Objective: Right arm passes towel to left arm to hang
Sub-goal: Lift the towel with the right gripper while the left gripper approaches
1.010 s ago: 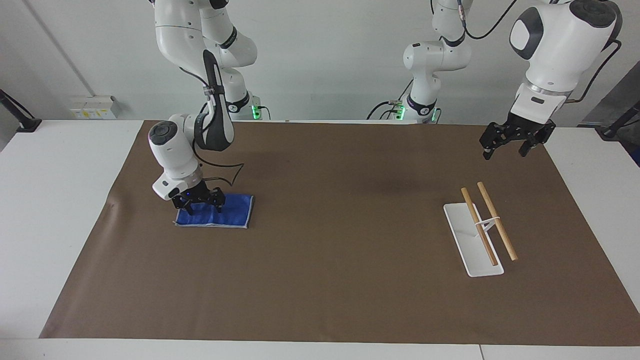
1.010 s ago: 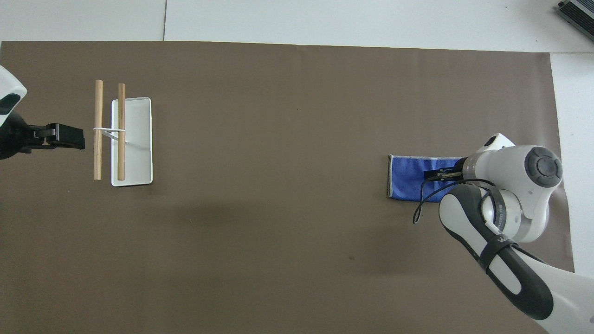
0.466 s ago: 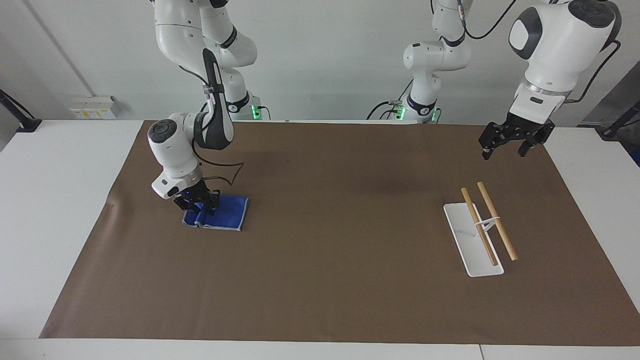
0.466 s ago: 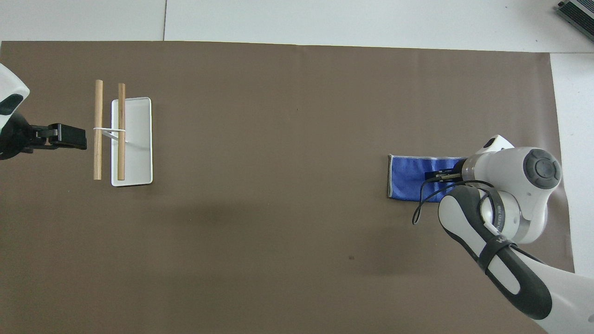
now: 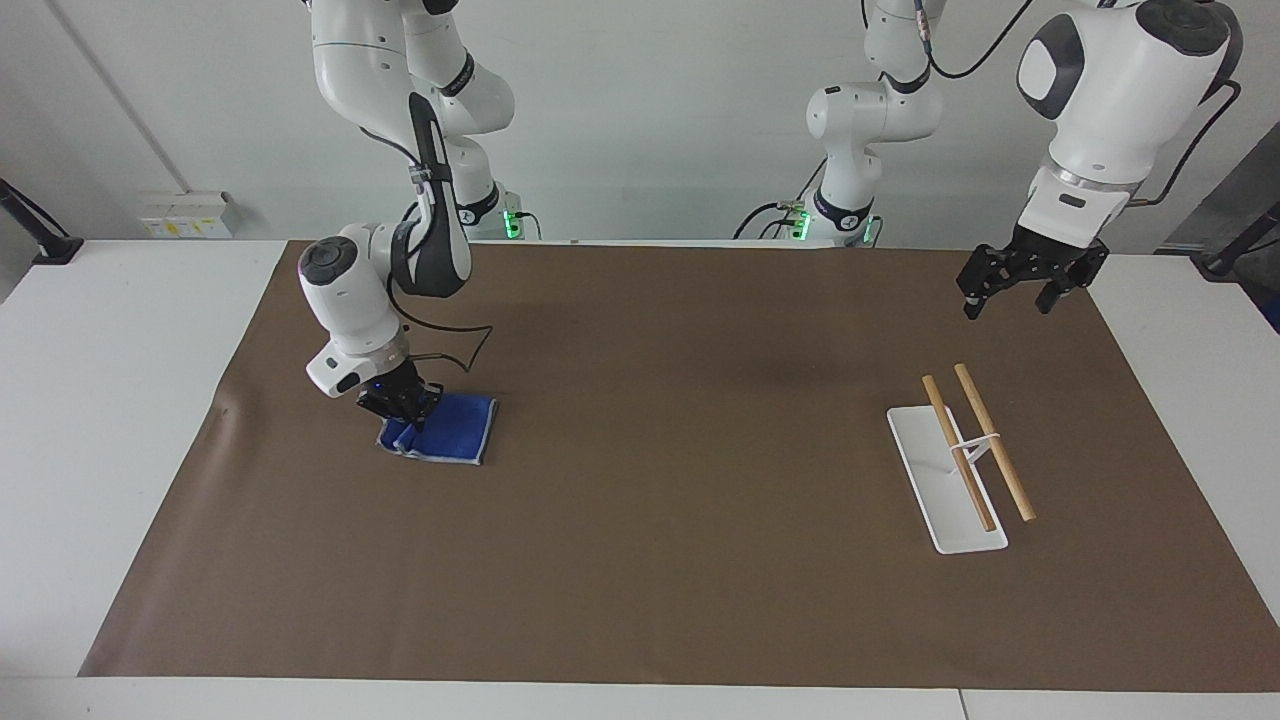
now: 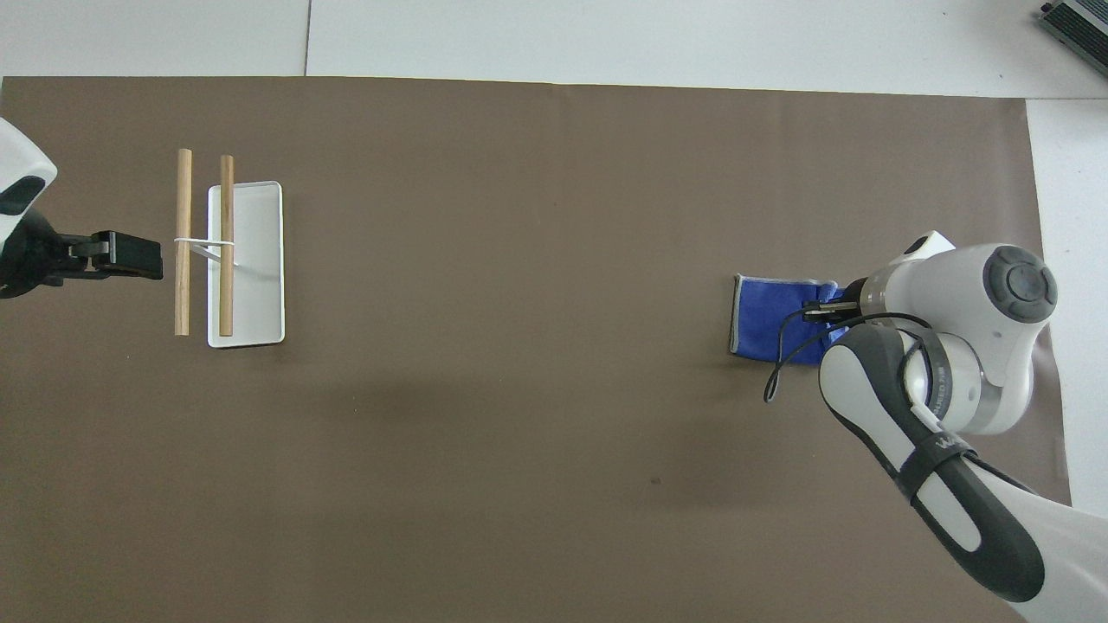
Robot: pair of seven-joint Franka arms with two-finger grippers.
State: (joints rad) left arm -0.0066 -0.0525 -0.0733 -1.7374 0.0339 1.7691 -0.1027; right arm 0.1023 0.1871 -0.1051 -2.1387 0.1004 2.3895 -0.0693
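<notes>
The blue towel (image 5: pixel 450 428) (image 6: pixel 770 316) lies on the brown mat at the right arm's end of the table, bunched up at the end under the gripper. My right gripper (image 5: pixel 400 408) (image 6: pixel 822 309) is shut on that bunched end of the towel; the rest of the cloth still rests on the mat. My left gripper (image 5: pixel 1018 297) (image 6: pixel 130 257) hangs open and empty in the air over the left arm's end of the mat, beside the rack, and waits.
A towel rack (image 5: pixel 975 440) (image 6: pixel 206 247) with two wooden rods on a white base (image 5: pixel 915 435) (image 6: pixel 255 260) stands at the left arm's end. The brown mat (image 5: pixel 680 520) covers most of the white table.
My right gripper has closed on the towel's end and gathered it. The cloth has bunched and shortened, and its gripped end has begun to lift. The left arm has barely moved.
</notes>
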